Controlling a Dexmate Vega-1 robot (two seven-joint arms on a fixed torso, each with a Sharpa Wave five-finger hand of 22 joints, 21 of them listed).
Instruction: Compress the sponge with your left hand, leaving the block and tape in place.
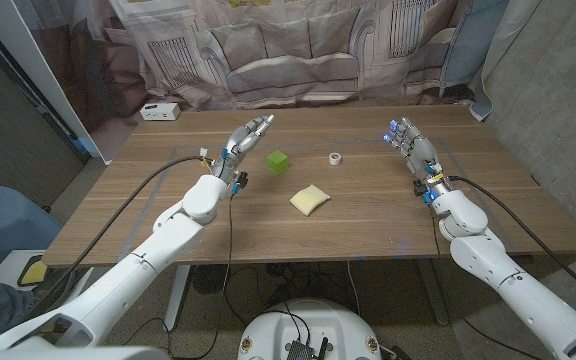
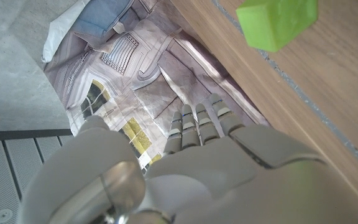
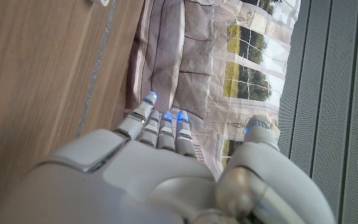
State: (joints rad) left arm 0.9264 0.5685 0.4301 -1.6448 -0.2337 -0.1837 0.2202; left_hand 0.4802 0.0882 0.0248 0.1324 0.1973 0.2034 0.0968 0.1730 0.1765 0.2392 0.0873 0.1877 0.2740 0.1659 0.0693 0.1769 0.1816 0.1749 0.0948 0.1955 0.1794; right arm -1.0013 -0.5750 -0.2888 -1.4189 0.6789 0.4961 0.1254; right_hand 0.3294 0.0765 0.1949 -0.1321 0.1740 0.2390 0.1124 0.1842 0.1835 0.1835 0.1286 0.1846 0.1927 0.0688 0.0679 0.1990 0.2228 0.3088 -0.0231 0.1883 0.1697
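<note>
A pale yellow sponge (image 1: 309, 199) lies on the wooden table (image 1: 268, 235) near the middle. A green block (image 1: 278, 162) (image 2: 277, 22) stands behind it to the left, and a small roll of white tape (image 1: 335, 158) sits behind it to the right. My left hand (image 1: 244, 140) (image 2: 204, 155) is raised left of the block with its fingers stretched out and nothing in it. My right hand (image 1: 409, 145) (image 3: 160, 168) is up at the table's right side, fingers extended, holding nothing.
A small white box (image 1: 159, 111) sits at the table's far left corner. A printed curtain (image 1: 288, 45) hangs behind the table. Black cables run along both arms.
</note>
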